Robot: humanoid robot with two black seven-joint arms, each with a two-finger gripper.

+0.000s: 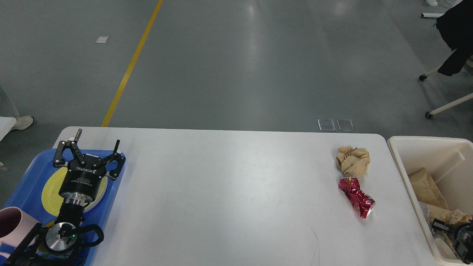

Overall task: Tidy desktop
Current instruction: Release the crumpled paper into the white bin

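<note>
Left gripper [90, 150], labelled "ROBOTIQ", fingers spread.

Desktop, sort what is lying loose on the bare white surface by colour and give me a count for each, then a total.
On the desktop:
Brown: 1, the crumpled paper ball
Red: 1, the crushed foil wrapper
Total: 2
</note>
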